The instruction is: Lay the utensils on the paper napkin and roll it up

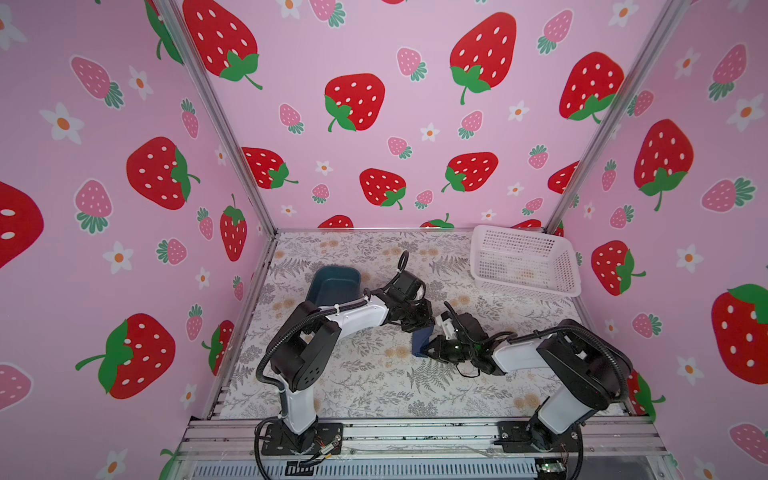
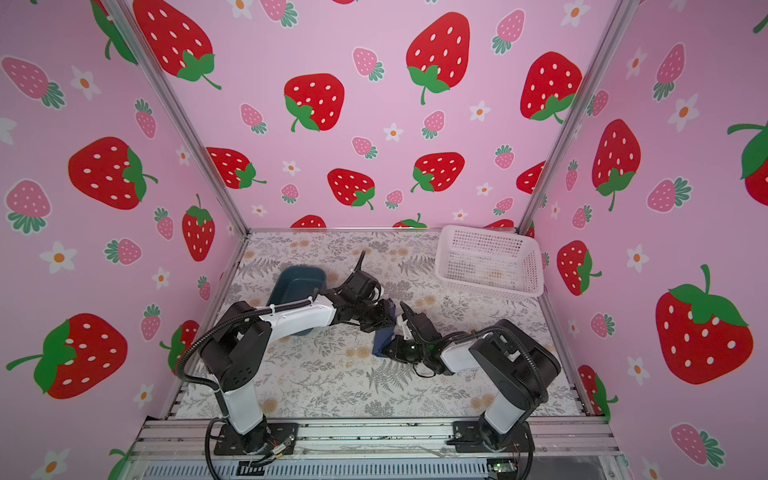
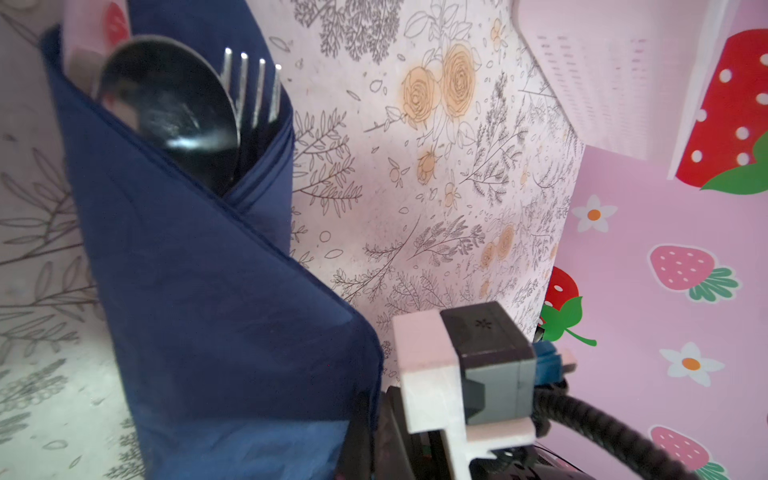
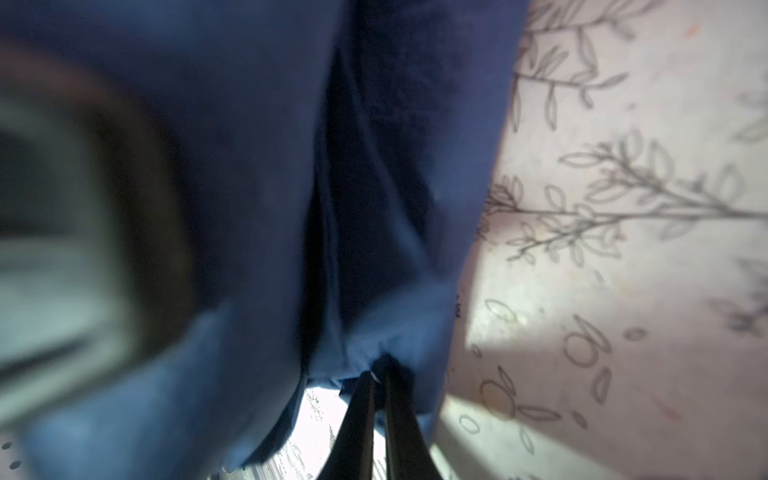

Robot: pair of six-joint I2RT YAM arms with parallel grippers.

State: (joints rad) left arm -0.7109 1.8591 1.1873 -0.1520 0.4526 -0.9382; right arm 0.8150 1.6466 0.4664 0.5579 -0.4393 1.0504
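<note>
The navy paper napkin (image 3: 208, 291) is wrapped into a roll around the utensils. A spoon (image 3: 174, 104) and a fork (image 3: 253, 91) stick out of its open end. In both top views the roll (image 1: 422, 341) (image 2: 381, 344) is held off the table mat at the middle, between the two grippers. My left gripper (image 1: 419, 323) is shut on the upper part of the roll. My right gripper (image 4: 379, 374) pinches a fold at the roll's lower end with its dark fingers (image 4: 359, 415) almost together. The utensils' handles are hidden inside the napkin.
A dark teal tub (image 1: 332, 282) stands behind the left arm, partly covered by it. A white mesh basket (image 1: 523, 262) sits at the back right corner. Pink strawberry walls close in the floral mat (image 1: 374, 382) on three sides.
</note>
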